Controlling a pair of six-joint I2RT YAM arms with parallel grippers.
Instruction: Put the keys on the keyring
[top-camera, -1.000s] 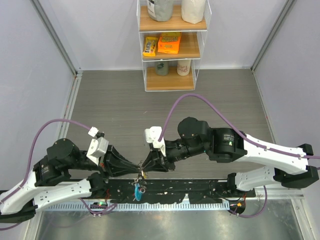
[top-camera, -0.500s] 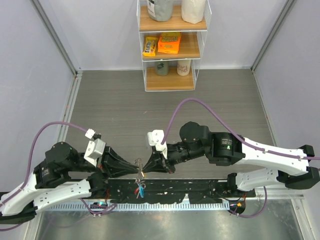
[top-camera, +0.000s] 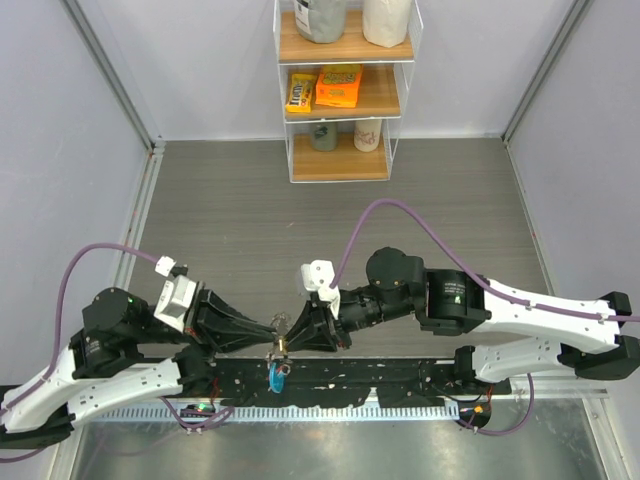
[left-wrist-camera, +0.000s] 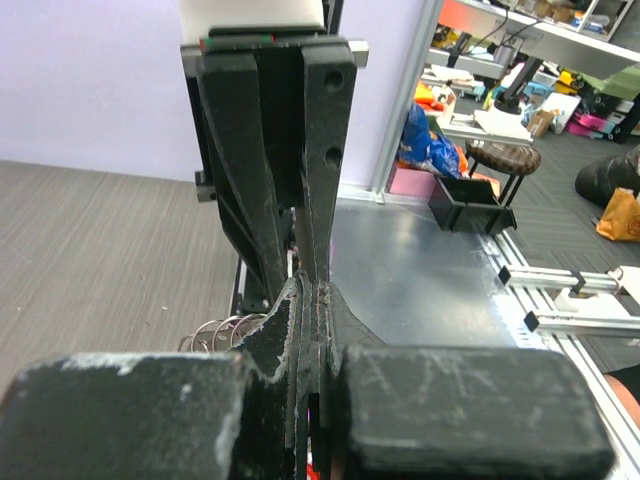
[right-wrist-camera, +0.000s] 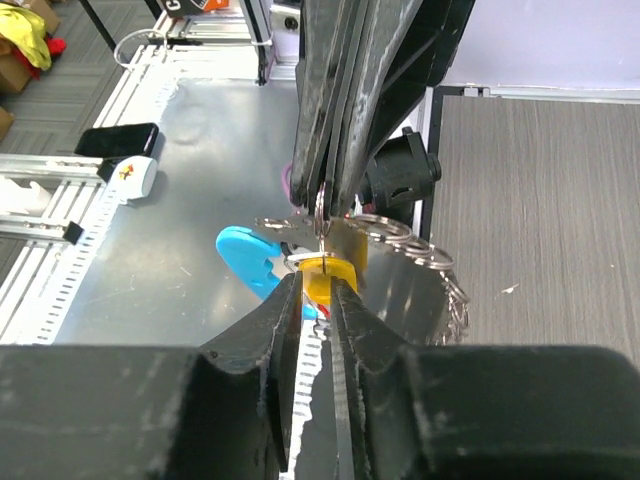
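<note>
Both tools meet tip to tip above the near edge of the table (top-camera: 300, 220).

Top view: the left tool (top-camera: 270, 334) and right tool (top-camera: 291, 336) are nose to nose, with the keyring (top-camera: 283, 321) between them and its blue tag (top-camera: 275, 378) hanging below. Left wrist view: the left tool is clenched on the keyring's wire, the coils showing beside its fingers. Right wrist view: the right tool is slightly open, its tips just short of the yellow key (right-wrist-camera: 322, 272) just beneath the left tool's tips.

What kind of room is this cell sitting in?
Probably a robotics lab or workshop: plain partition walls, a shelf unit with snack packs, and, in the left wrist view, a stool and cluttered benches beyond.
</note>
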